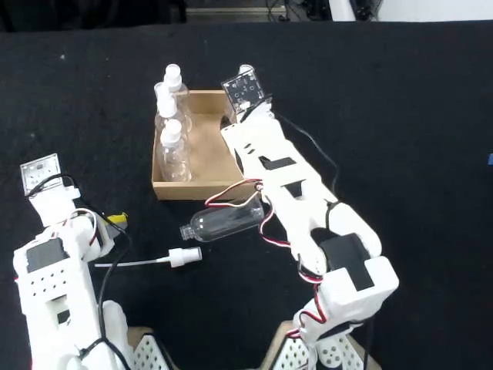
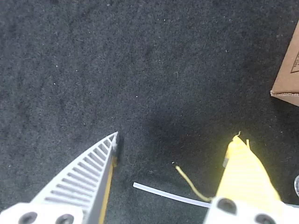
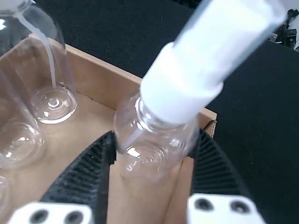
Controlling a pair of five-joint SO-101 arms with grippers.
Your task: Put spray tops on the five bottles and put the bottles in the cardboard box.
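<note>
Now the right gripper point(image 3: 155, 142) is letting go of a clear plastic bottle with white spray top point(image 3: 173, 107) between its fingers, at a corner of the brown cardboard box point(image 3: 93, 77); three capped clear bottles point(image 1: 171, 123) stand beyond one finger. The left gripper point(image 2: 177, 136) gapes over open black cloth point(image 2: 117, 60), a loose white spray top point(image 1: 183, 257) trailing its tube between the fingers; an uncapped clear bottle point(image 1: 223, 221) lies past the yellow finger.

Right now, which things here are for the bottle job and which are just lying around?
For the job: cardboard box; three capped bottles standing in it; fourth capped bottle, being let go at the box by the right gripper; uncapped bottle lying down; loose spray top beside it.
Just lying about: small blue thing at the table's right side; cables behind the table.
</note>
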